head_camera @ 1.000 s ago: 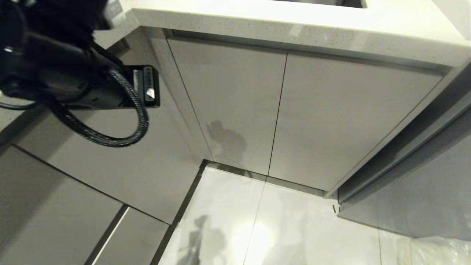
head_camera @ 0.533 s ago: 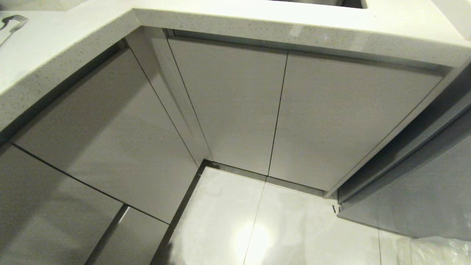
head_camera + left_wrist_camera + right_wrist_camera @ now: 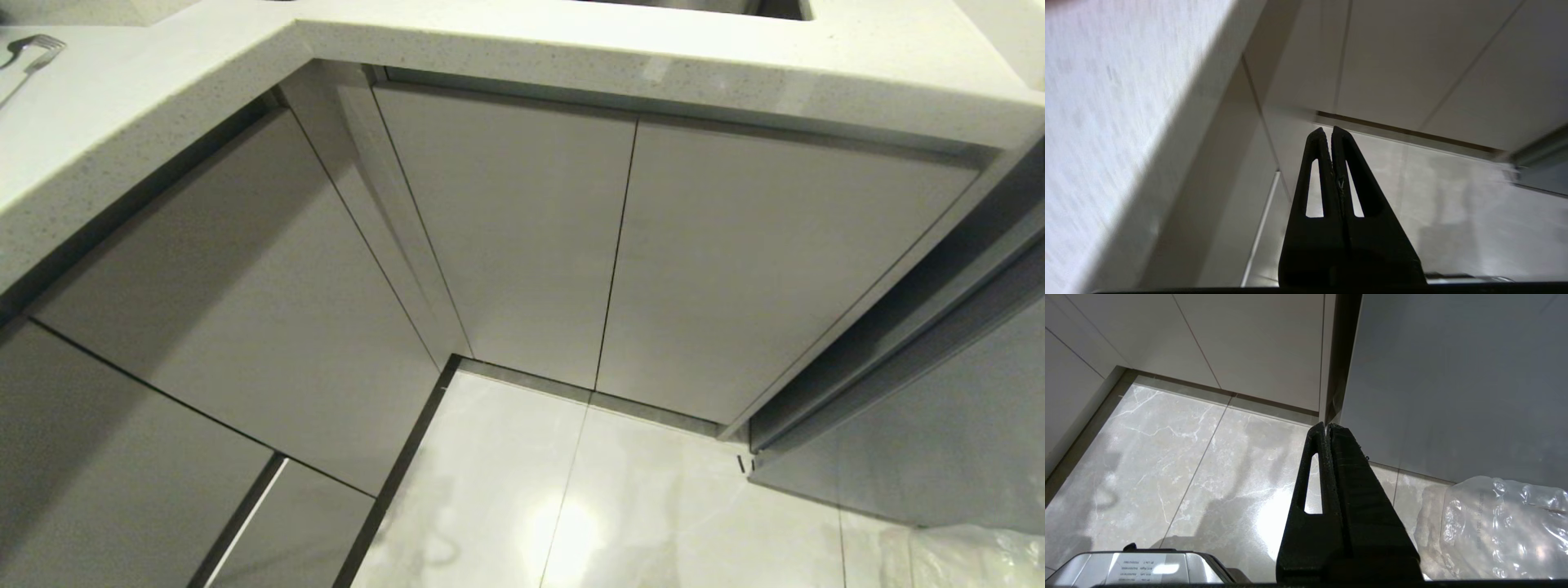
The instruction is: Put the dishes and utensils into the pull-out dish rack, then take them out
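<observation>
The left arm, which was filling the upper left of the head view a second ago, is gone from it now, uncovering the worktop (image 3: 147, 90) and a fork (image 3: 37, 47) lying on it. The left gripper (image 3: 1329, 131) is up by the edge of the worktop, fingers pressed together and holding nothing. The right gripper (image 3: 1327, 426) is pointing at the floor (image 3: 1180, 457), likewise closed and empty, near a clear plastic bag (image 3: 1494, 526).

No plate, bowl, chopsticks, spoon or rack is showing in any view; every cabinet front is sitting flush. Judging by that, either the rack is pushed in with the work finished, or nothing is begun; the views are not settling which.

Counted: two grippers, one fork, one bag, two doors (image 3: 522, 237) facing the head camera.
</observation>
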Controlling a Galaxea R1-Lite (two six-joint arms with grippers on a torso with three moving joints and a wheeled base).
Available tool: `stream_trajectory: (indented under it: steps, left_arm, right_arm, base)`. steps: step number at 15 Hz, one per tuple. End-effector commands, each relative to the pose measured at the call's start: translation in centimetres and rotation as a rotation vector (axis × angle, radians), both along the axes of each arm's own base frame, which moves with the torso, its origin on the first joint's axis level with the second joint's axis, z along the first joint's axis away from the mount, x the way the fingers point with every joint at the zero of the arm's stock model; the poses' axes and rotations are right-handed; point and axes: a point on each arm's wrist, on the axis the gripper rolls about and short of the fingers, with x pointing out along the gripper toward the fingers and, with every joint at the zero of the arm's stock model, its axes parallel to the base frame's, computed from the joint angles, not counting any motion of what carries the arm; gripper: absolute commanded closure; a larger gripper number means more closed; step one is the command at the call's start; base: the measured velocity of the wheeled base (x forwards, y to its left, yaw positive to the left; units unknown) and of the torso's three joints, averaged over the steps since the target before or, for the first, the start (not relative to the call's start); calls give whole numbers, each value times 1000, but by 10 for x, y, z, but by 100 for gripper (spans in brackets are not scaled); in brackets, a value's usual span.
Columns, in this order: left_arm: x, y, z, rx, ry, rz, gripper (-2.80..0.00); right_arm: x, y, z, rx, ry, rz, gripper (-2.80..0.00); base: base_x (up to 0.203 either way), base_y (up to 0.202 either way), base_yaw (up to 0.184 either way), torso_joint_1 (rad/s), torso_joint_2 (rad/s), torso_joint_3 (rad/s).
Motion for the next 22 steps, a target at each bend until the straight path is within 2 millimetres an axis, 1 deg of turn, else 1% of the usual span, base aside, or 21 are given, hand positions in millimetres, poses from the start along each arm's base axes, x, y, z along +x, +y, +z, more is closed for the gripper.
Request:
stream_trajectory:
  steps: [1,3,4,5,6,7,9,10,11,13,14,22]
  left_arm:
    - [-16,-1,-46,12,-104,35,0]
    - [-7,-3,-95,41,-106,39,0]
    - [-7,-4,-119,42,-112,30,0]
    - [-8,-5,-134,25,-116,21,0]
    - [-6,-5,-143,3,-115,14,0]
    - [3,-6,-157,-2,-82,14,0]
    - [16,-5,-180,32,-83,28,0]
    - [19,-5,-187,38,-84,28,0]
    - [19,-6,-185,24,-100,26,0]
    - [19,-6,-188,-67,-67,26,0]
    - [19,-6,-188,-76,-65,26,0]
    - [19,-6,-189,-79,-64,26,0]
  right_arm:
    - [0,0,0,0,1,0,0]
    - [0,0,0,0,1,0,0]
    - [0,0,0,0,1,0,0]
    - [0,0,0,0,1,0,0]
    - [0,0,0,0,1,0,0]
    - [0,0,0,0,1,0,0]
    - [0,0,0,0,1,0,0]
    - [0,0,0,0,1,0,0]
    - [0,0,0,0,1,0,0]
    - [0,0,0,0,1,0,0]
    - [0,0,0,0,1,0,0]
    - [0,0,0,0,1,0,0]
  base:
    - [0,0,0,0,0,0]
    - [0,0,0,0,0,0]
    - [0,0,0,0,0,0]
    - [0,0,0,0,0,0]
    - [0,0,0,0,0,0]
    - [0,0,0,0,0,0]
    - [0,0,0,0,0,0]
    - [0,0,0,0,0,0]
    - [0,0,0,0,0,0]
    - [0,0,0,0,0,0]
    - [0,0,0,0,0,0]
    - [0,0,0,0,0,0]
